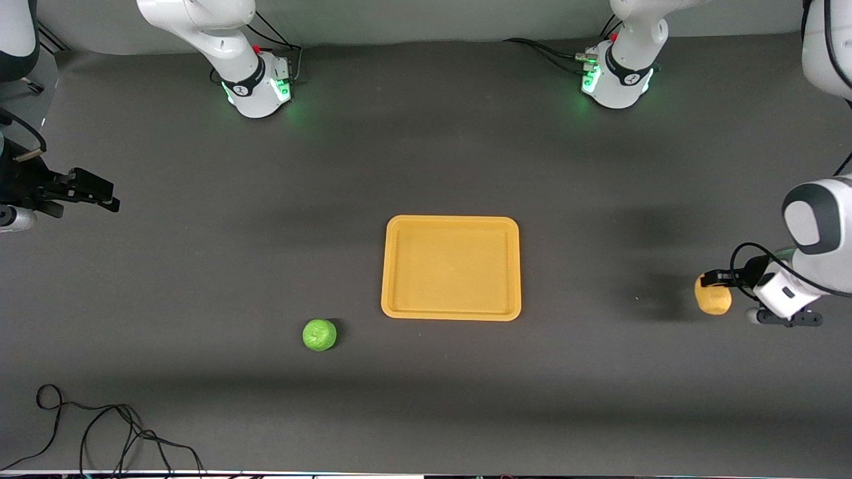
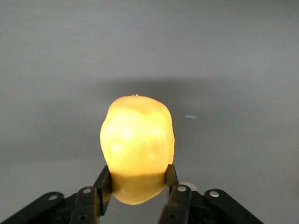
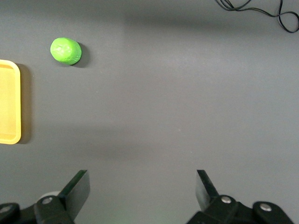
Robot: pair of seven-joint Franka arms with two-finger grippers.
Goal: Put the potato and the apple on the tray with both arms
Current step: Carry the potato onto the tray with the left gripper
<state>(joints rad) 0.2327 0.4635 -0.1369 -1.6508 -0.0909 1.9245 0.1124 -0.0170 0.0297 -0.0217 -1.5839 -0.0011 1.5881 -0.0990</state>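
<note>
The yellow-orange potato [image 1: 712, 297] is held in my left gripper [image 1: 713, 286], a little above the table at the left arm's end, its shadow lying on the mat beside it. In the left wrist view the fingers [image 2: 103, 184] press on both sides of the potato [image 2: 138, 144]. The green apple [image 1: 319, 334] lies on the table, nearer to the front camera than the orange-yellow tray [image 1: 451, 220] and toward the right arm's end. My right gripper [image 1: 93, 193] is open and empty over the right arm's end. Its wrist view shows the apple [image 3: 66, 51] and the tray's edge [image 3: 17, 102].
A black cable [image 1: 100, 432] loops on the table near the front edge at the right arm's end; it also shows in the right wrist view [image 3: 261, 9]. The two arm bases [image 1: 259, 86] [image 1: 616, 83] stand along the table's back edge.
</note>
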